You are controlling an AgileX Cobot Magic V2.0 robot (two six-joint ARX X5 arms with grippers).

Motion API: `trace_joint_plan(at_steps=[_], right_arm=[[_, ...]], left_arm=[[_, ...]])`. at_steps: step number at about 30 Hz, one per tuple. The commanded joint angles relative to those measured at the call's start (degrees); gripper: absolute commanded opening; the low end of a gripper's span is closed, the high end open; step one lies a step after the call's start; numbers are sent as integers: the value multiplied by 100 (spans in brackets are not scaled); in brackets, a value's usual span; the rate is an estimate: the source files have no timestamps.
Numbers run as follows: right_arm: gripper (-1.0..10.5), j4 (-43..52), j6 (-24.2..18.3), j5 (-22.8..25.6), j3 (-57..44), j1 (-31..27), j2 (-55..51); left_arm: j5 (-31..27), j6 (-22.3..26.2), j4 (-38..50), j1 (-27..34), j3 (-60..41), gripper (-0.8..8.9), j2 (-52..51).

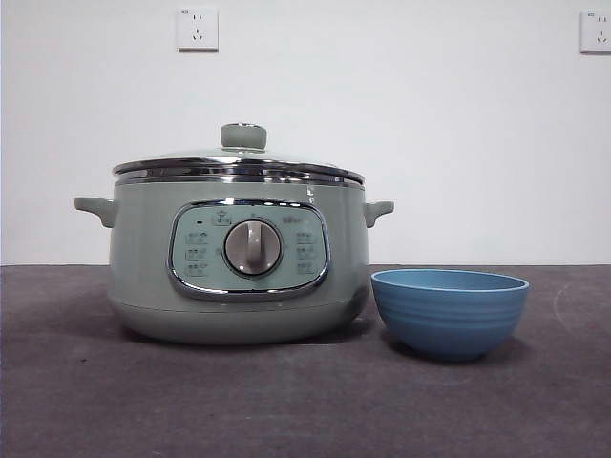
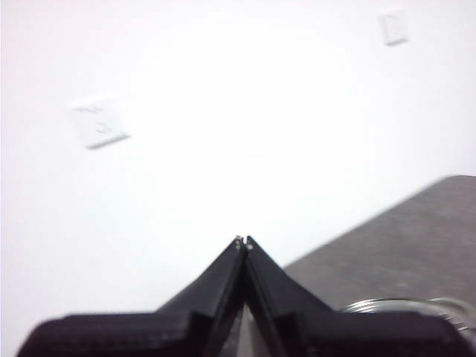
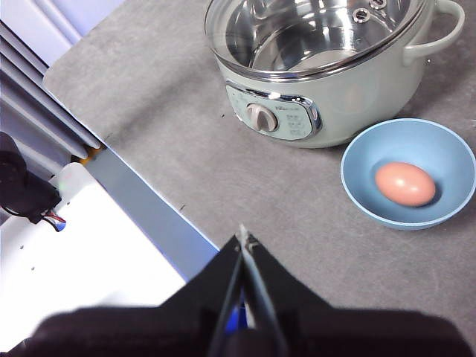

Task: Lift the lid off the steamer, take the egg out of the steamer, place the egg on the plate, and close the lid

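Lid (image 1: 239,162) sits closed on the steamer (image 1: 239,267) at centre frame, egg (image 3: 405,184) lies in the blue plate (image 1: 449,310) lower right, both end effectors (image 2: 243,242) (image 3: 244,236) pressed together and well clear; task looks finished, nothing further needed.

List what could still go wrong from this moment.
1. The egg lies loose in the blue bowl, which stands close beside the pot; a knock might roll it.
2. The glass lid appears seated, but the front view alone cannot confirm it sits evenly.
3. Both pincers are shut and away from the items; any return sweep could clip the lid's knob.
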Motion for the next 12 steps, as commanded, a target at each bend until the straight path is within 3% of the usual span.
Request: trace_joint_plan(at_steps=[1, 12], right_arm=[[1, 31, 35, 15, -44, 9, 4], [1, 31, 35, 15, -44, 9, 4]], left_arm=[[-205, 76, 356, 181, -1174, -3, -601], [-699, -479, 612, 588, -4310, -3, -2664]])
